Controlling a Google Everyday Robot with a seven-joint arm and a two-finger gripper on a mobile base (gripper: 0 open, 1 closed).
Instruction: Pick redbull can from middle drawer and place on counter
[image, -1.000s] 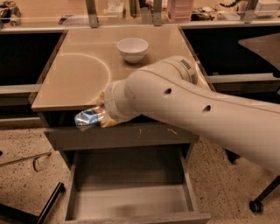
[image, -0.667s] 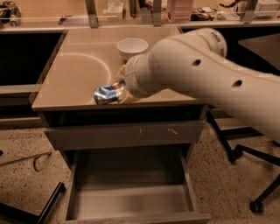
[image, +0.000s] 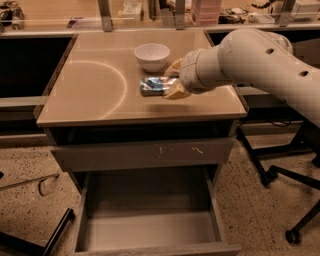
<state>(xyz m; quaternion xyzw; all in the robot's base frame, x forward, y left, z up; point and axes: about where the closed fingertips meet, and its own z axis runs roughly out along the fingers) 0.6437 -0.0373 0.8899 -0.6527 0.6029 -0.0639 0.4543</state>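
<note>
One second ago the can was held low at the front left corner of the cabinet, level with the edge of the top. Now the can (image: 154, 86) is well in over the desk (image: 95, 95), right of the curved arc mark and just in front of the white bowl (image: 152, 56), close to it but apart. It lies on its side, clamped between the two tan fingers of the end effector (image: 169, 80), which reaches in from the right at the end of the pale arm. Whether the can already rests on the surface or hangs just above it, I cannot tell.

Below, the middle drawer (image: 150, 230) stands pulled out with only its flat grey bottom showing, and the scratched drawer front (image: 145, 154) above it is closed.

So the lift out of the drawer and the carry up and over are done — what is left, by my judgement, is the set-down and the release. The bowl is the thing to watch: the can is round and on its side, so it may roll when let go.
</note>
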